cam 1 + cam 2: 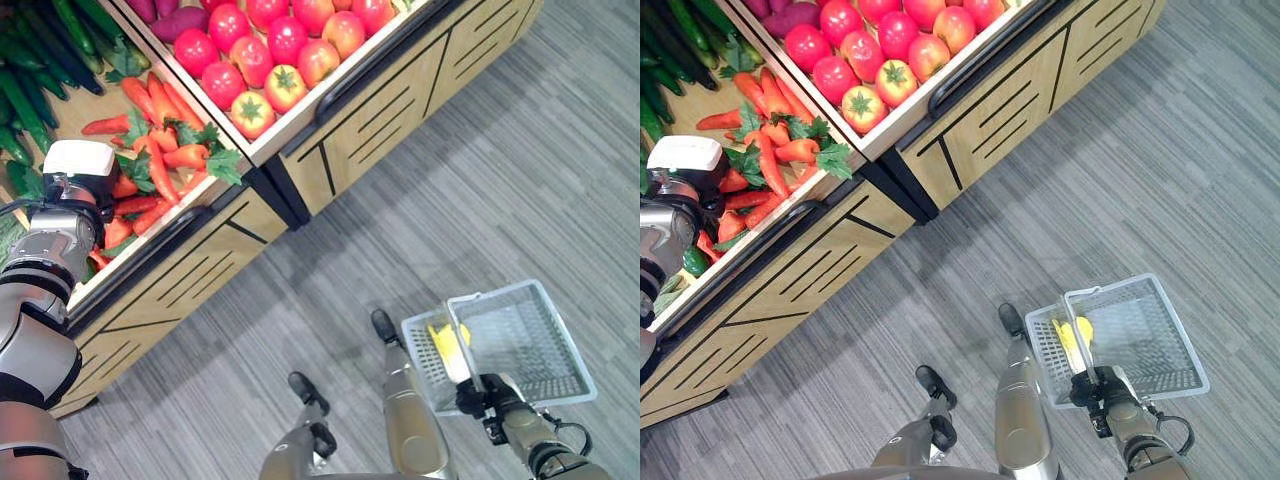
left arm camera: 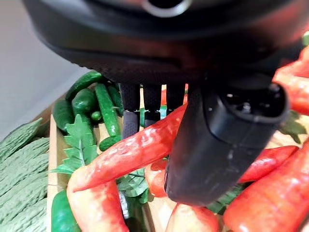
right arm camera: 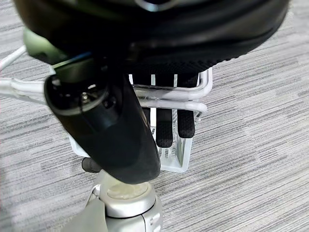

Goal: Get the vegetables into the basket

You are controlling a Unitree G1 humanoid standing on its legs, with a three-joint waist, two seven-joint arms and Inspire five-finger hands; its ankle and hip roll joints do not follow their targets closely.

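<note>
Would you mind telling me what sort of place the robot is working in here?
Probably a shop's produce section, or a mock-up of one: wooden display bins hold sorted tomatoes, carrots and cucumbers, and the right hand carries a plastic shopping basket over grey carpet.

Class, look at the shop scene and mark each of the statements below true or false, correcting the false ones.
1. The right hand holds the basket by its handle. True.
2. The basket is empty. False: something yellow lies in it.
3. The left hand is closed on a red pepper. True: thumb and fingers pinch it in the left wrist view.
4. The tomatoes lie in the same bin as the red peppers. False: a divider separates them; the tomatoes are in the next bin.
5. The basket rests on the display stand. False: it hangs over the grey floor, away from the stand.
</note>
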